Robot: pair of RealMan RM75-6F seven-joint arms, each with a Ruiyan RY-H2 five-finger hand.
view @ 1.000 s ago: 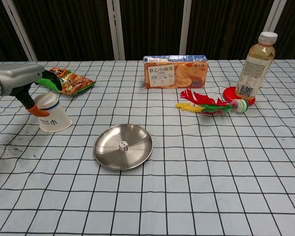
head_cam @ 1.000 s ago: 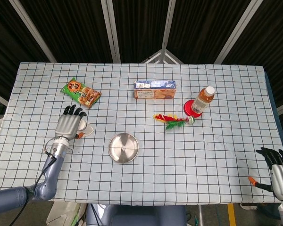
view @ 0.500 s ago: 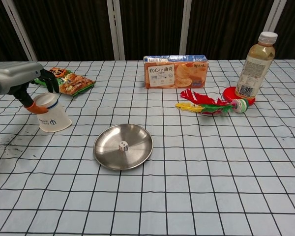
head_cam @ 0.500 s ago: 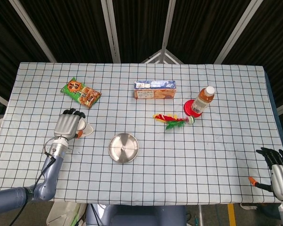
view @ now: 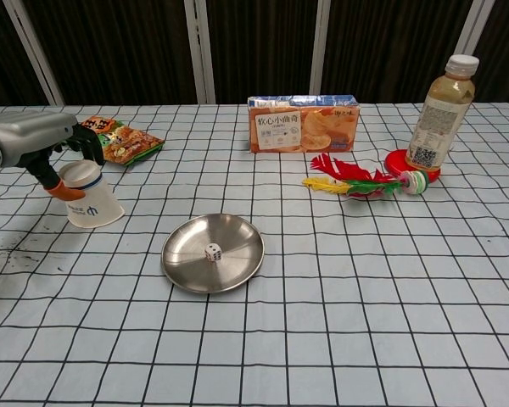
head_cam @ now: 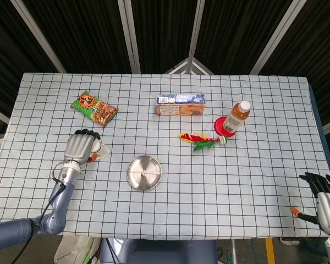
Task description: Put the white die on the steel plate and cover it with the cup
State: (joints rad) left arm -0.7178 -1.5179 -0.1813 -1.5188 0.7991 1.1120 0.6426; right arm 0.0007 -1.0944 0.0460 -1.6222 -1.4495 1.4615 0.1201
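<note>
A white die [view: 212, 253] lies in the middle of the round steel plate [view: 183, 243], which also shows in the head view [head_cam: 136, 166]. Left of the plate, a white paper cup [view: 92, 202] stands mouth down on the checked cloth, slightly tilted. My left hand [view: 49, 146] is over its upper part, with fingers curled round the far side and the orange-tipped thumb pressed on the near side. From the head view the left hand [head_cam: 78, 147] hides most of the cup [head_cam: 103, 151]. My right hand [head_cam: 325, 199] hangs over the table's near right corner, fingers apart, holding nothing.
A green and orange snack bag [view: 119, 140] lies behind the cup. A biscuit box [view: 303, 124] stands at the back centre. A drink bottle [view: 439, 115] stands on a red disc at back right, with a feathered shuttlecock [view: 356, 181] in front of it.
The left hand's fingers went from stretched out above the cup to curled down round it. The cup, plate, die and right hand stayed put.
</note>
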